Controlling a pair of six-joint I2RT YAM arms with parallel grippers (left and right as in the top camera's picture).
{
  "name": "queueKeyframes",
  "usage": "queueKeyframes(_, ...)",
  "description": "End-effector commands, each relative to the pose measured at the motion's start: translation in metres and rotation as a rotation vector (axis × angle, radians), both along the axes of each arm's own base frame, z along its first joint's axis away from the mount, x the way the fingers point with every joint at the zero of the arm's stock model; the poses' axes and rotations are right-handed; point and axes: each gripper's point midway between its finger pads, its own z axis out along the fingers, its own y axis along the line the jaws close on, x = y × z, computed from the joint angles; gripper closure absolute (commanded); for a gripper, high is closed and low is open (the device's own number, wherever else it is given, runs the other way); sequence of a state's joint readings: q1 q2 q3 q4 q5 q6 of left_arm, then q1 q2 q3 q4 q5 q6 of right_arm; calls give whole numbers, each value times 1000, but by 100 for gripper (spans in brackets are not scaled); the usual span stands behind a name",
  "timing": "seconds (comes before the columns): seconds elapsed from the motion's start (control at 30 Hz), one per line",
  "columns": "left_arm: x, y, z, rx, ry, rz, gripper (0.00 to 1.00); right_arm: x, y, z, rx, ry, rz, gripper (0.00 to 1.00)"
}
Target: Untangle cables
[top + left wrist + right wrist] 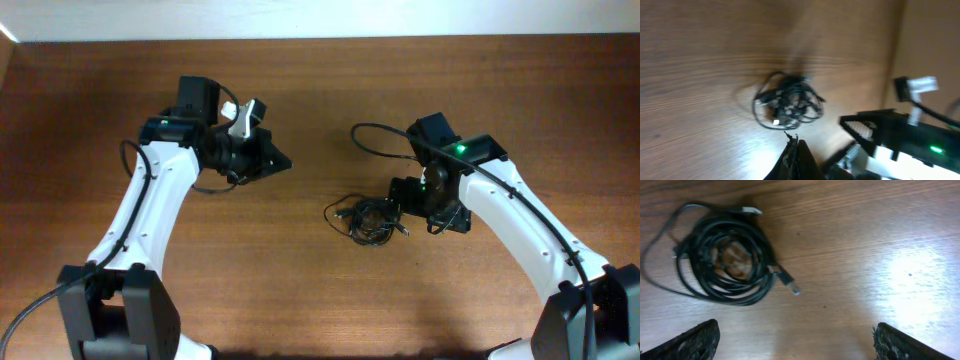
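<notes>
The cables [372,218] lie as one small black tangled bundle on the wooden table, a little right of centre. In the right wrist view the cables [725,262] form a coiled knot at upper left, with small plug ends sticking out. My right gripper [428,208] hovers just right of the bundle; its wide-open jaws [795,335] hold nothing. My left gripper [280,162] is up and to the left, well apart from the bundle. In the left wrist view the left gripper [794,142] is shut and empty, pointing at the cables [787,102].
A thicker black wire [375,135] loops from the right arm above the bundle. The right arm [900,135] fills the lower right of the left wrist view. The table's far edge [320,40] meets a pale wall.
</notes>
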State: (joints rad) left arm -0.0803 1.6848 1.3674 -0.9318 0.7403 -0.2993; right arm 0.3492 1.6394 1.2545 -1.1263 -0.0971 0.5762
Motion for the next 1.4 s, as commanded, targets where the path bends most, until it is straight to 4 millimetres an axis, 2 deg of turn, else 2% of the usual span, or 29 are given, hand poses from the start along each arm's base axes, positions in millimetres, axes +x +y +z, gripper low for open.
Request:
queueKeyframes(0.0, 1, 4, -3, 147, -47, 4, 90, -2, 14, 0, 86, 21, -5, 1)
queueKeyframes(0.13, -9, -10, -13, 236, -45, -44, 70, 0, 17, 0, 101, 13, -4, 1)
queueKeyframes(0.2, -11, -15, -20, 297, -49, -62, 64, 2, 18, 1, 103, 8, -4, 1)
queueKeyframes(0.3, -13, -13, -38, 431, -8, 0, 61, 1, 18, 1, 103, 8, -4, 1)
queueKeyframes(0.37, -17, -19, -48, 449, 13, -23, 50, 1, 17, 0, 101, 10, -4, 1)
queueKeyframes(0.4, -21, -23, -56, 456, 36, -42, 49, 0, 17, 0, 100, 13, -4, 1)
queueKeyframes(0.77, -49, -59, -121, 488, 210, -180, 49, 2, 17, 1, 102, 8, -4, 1)
queueKeyframes(1.13, -56, -66, -151, 473, 300, -192, 51, 3, 18, 1, 104, 3, -3, 1)
queueKeyframes(1.27, -58, -70, -157, 469, 305, -202, 66, 2, 18, 1, 104, 4, -3, 1)
queueKeyframes(1.37, -58, -72, -158, 470, 304, -207, 69, 2, 18, 1, 103, 5, -4, 2)
